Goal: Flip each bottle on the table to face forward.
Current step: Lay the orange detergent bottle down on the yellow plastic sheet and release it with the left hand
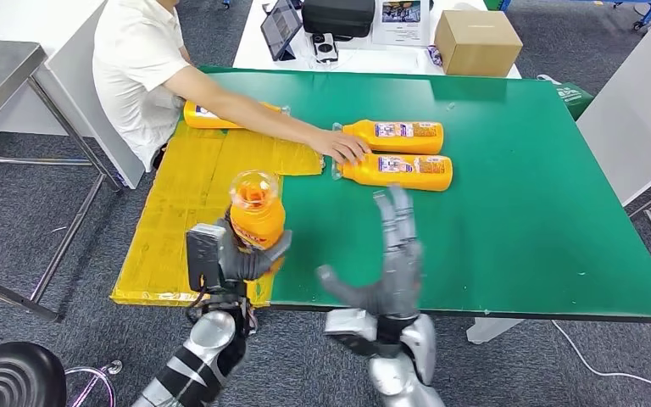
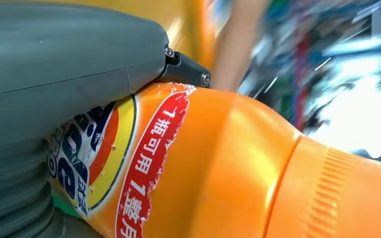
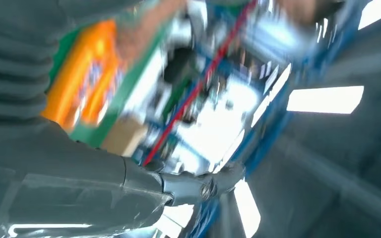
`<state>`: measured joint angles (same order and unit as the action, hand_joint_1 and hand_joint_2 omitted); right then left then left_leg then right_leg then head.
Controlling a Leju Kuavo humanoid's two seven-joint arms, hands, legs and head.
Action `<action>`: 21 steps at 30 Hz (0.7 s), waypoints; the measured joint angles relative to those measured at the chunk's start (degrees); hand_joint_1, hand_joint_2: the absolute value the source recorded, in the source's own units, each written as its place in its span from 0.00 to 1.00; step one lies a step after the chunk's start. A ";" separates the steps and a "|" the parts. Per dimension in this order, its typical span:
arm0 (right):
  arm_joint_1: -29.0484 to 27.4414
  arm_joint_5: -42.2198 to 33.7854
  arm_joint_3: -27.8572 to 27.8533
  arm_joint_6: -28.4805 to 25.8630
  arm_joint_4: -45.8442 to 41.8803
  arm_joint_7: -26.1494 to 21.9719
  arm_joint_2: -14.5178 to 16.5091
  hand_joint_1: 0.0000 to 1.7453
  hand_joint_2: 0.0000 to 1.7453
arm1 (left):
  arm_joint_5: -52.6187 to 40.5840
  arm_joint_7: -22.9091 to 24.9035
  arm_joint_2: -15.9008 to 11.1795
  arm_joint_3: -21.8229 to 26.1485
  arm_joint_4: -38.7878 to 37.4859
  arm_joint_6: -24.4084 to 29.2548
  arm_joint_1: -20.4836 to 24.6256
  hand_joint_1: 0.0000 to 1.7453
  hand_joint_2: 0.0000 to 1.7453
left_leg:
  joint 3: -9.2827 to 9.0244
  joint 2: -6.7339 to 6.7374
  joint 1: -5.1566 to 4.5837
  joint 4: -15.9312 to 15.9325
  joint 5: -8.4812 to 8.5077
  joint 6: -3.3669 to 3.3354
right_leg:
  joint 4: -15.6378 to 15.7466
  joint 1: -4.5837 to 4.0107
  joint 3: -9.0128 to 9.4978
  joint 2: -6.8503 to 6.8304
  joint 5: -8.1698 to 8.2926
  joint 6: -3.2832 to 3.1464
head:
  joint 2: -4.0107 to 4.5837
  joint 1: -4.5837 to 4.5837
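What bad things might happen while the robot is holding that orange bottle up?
The left hand holds the orange bottle above the table's near edge, so a slip might drop it to the floor. A person's hand rests by the two lying bottles, close ahead of the open right hand; reaching forward might bump it.

One orange bottle [image 1: 257, 212] with a clear cap stands upright above the near left edge of the green table [image 1: 517, 220], held up; its label with red and blue print is partly torn. Two orange bottles lie on their sides near the table's middle, one [image 1: 394, 136] just behind the other [image 1: 397, 170], labels up, caps pointing left. A fourth bottle [image 1: 212, 116] lies at the far left edge.
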<state>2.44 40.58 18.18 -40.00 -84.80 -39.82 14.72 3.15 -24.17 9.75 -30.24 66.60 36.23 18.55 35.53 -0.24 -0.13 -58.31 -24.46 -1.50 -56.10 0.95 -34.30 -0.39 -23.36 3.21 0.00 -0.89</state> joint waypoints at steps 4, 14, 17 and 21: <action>-1.52 0.45 -4.91 -0.18 -8.84 -0.01 2.40 0.00 0.00 | -20.95 1.35 -0.98 2.95 -3.66 2.33 2.91 1.00 1.00 | -0.03 0.06 -0.01 0.00 0.04 0.01 | 0.00 0.02 0.01 0.02 0.04 0.00 | 0.00 -0.01; -2.11 -0.07 -10.43 -0.18 -19.26 -0.02 5.10 0.00 0.00 | -24.30 7.18 -2.32 8.09 -6.49 -3.18 7.42 1.00 1.00 | -0.05 0.05 0.00 0.00 0.05 0.02 | -0.01 0.00 0.03 0.02 0.04 0.01 | 0.00 0.00; -2.10 -0.58 -10.59 -0.15 -19.57 -0.02 5.27 0.00 0.00 | -34.11 11.67 -3.28 8.16 -9.96 0.99 10.38 1.00 1.00 | -0.04 0.05 0.02 0.00 0.06 0.02 | -0.02 -0.02 0.03 0.02 0.04 0.00 | 0.00 -0.01; -0.88 -1.97 -10.18 0.16 -18.05 -0.02 5.28 0.00 0.00 | -48.80 18.28 -5.24 8.15 -18.23 1.63 16.32 1.00 1.00 | -0.06 0.06 0.03 0.01 0.13 0.10 | -0.06 -0.02 0.03 0.03 0.09 -0.07 | 0.00 0.00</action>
<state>1.56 38.61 8.01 -39.84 -102.85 -39.84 20.00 -45.65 -5.90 4.51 -22.09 48.37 37.86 34.86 35.46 -0.18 -0.09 -58.30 -24.33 -1.40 -56.17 0.93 -34.27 -0.36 -23.27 3.14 0.00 -0.89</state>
